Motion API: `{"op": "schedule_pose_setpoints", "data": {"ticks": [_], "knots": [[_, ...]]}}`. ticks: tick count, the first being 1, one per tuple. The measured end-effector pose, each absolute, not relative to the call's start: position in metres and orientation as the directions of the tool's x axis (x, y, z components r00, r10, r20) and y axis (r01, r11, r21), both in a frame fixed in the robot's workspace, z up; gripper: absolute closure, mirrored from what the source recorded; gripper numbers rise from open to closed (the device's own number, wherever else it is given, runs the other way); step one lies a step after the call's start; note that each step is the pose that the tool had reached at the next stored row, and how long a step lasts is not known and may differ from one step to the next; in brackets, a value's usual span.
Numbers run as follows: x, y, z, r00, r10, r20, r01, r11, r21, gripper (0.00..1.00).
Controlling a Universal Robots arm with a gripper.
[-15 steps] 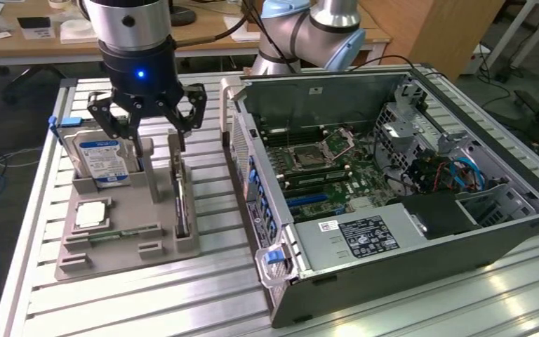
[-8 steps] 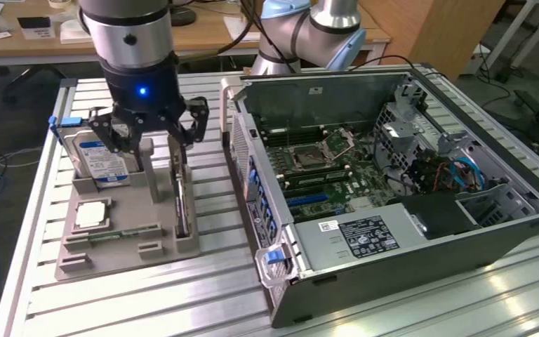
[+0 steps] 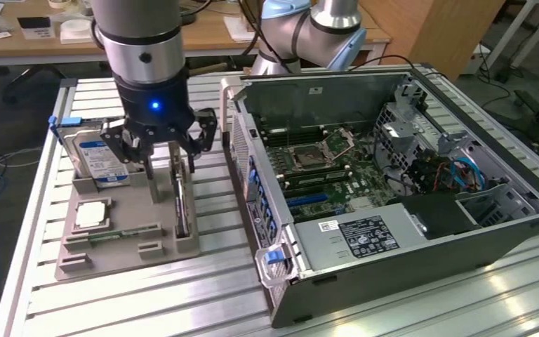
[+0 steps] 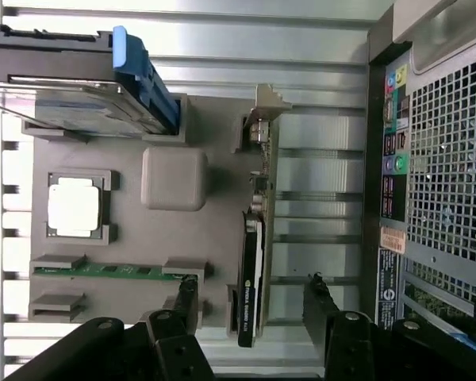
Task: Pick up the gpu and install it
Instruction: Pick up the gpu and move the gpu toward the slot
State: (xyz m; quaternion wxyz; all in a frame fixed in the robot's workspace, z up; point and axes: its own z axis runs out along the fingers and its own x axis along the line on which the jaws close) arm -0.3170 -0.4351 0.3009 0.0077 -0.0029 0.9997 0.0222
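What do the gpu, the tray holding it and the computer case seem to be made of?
The gpu: dark matt circuit board, with a pale grey, metal-looking end bracket. The tray: dull, uniform grey with moulded-looking blocks, probably plastic. The computer case: dark painted sheet metal, judging by its thin folded edges and perforated rear.

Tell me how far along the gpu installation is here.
Nothing is finished: the thin dark gpu card stands edge-on in the grey holder tray. In hand: the black gripper hovers open over it, a finger on each side, not touching. Left: lifting and installing; the open grey computer case holds no such card.
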Motion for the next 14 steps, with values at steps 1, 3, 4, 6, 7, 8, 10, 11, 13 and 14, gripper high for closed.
{"op": "schedule_pose_setpoints", "data": {"ticks": [1, 3, 4, 6, 7, 8, 10, 11, 13, 14], "knots": [[-0.316, -0.434, 0.299, -1.0, -0.005, -0.015, -0.006, 0.999, 0.044, 0.35], [-0.316, -0.431, 0.295, -1.0, -0.004, -0.015, -0.005, 0.999, 0.044, 0.35], [-0.316, -0.43, 0.293, -1.0, -0.001, -0.015, -0.002, 0.999, 0.044, 0.35], [-0.316, -0.429, 0.29, -1.0, 0.019, -0.015, 0.019, 0.999, 0.044, 0.35], [-0.316, -0.429, 0.288, -0.999, 0.037, -0.015, 0.036, 0.998, 0.044, 0.35], [-0.316, -0.429, 0.286, -0.998, 0.054, -0.015, 0.054, 0.998, 0.044, 0.35], [-0.316, -0.429, 0.283, -0.997, 0.076, -0.015, 0.075, 0.996, 0.044, 0.35], [-0.316, -0.429, 0.281, -0.997, 0.078, -0.015, 0.077, 0.996, 0.044, 0.35], [-0.316, -0.429, 0.277, -0.997, 0.078, -0.015, 0.078, 0.996, 0.044, 0.35], [-0.316, -0.429, 0.275, -0.997, 0.079, -0.015, 0.078, 0.996, 0.044, 0.35]]}}
